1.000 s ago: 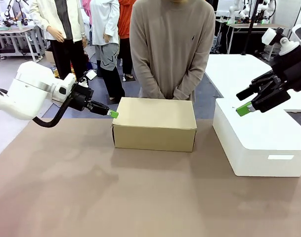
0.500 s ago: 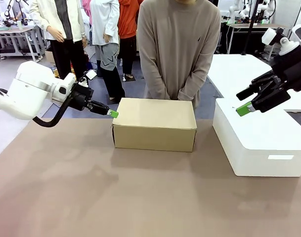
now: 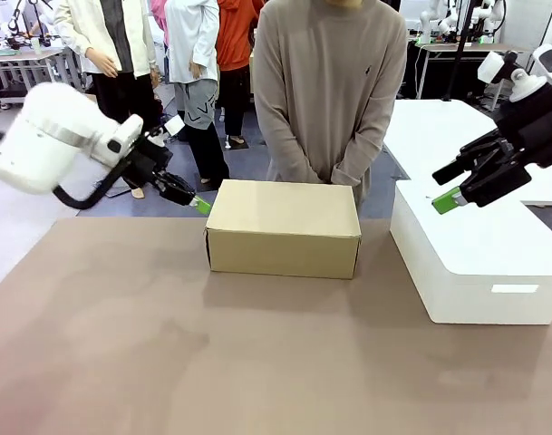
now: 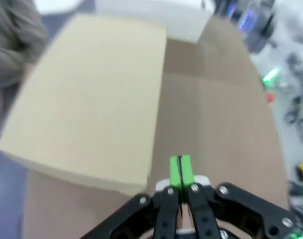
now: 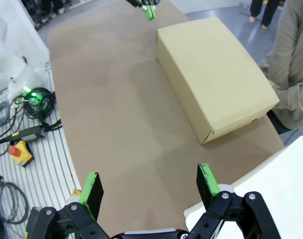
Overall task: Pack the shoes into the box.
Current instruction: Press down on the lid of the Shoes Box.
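Note:
The box (image 3: 283,227) is a plain brown cardboard shoebox standing closed at the table's far middle, in front of the person. The shoes are out of view. My left gripper (image 3: 201,205) is shut with nothing in it, its green tips just off the box's near left corner. In the left wrist view the shut gripper (image 4: 180,172) points past the box (image 4: 91,99). My right gripper (image 3: 448,199) hangs open and empty above the white block. From the right wrist, its wide-apart gripper (image 5: 149,179) looks down at the box (image 5: 216,89).
A big white block (image 3: 479,258) takes up the table's right side. The person (image 3: 330,91) stands close behind the box with hands clasped (image 3: 325,170). Bare brown table (image 3: 257,362) stretches in front of the box. Other people stand farther off at the back left.
My left arm has lifted and swung back a little, and its shut tips have shifted slightly left of the box corner. The right arm has held still.

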Action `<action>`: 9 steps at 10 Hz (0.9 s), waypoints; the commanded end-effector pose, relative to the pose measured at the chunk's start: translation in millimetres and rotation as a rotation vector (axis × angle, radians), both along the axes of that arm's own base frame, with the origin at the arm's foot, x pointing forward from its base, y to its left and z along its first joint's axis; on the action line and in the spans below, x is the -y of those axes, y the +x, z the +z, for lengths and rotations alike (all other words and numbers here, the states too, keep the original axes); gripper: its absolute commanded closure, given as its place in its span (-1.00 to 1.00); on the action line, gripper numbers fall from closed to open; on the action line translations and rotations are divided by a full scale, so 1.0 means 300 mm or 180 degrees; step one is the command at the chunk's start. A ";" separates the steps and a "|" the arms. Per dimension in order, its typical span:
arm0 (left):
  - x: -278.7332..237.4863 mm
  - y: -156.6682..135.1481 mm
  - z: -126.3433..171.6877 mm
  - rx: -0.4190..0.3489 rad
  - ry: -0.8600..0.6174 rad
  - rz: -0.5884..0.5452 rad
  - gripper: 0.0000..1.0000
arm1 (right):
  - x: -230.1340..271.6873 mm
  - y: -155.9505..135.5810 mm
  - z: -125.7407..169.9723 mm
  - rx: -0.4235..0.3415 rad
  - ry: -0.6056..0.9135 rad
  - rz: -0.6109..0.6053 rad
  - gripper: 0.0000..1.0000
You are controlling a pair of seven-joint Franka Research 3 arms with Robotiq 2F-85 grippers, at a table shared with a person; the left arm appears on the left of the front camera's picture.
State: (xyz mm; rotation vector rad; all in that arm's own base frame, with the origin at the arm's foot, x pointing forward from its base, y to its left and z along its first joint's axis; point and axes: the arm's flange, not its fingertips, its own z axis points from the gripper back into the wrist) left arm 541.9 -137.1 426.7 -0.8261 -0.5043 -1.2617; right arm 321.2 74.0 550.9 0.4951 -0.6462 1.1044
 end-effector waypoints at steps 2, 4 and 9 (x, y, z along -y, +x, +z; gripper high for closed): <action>-0.005 -0.028 0.134 0.0030 0.0667 0.0008 0.29 | -0.067 0.098 0.108 -0.0116 -0.0289 -0.0030 -1.00; -0.005 -0.073 0.168 0.0323 0.0596 0.0511 -0.48 | -0.133 0.184 0.179 -0.0023 -0.0376 -0.0287 -1.00; -0.030 -0.196 0.222 0.0707 0.0677 0.1218 -1.00 | -0.356 0.371 0.150 0.0155 -0.0465 -0.0663 -1.00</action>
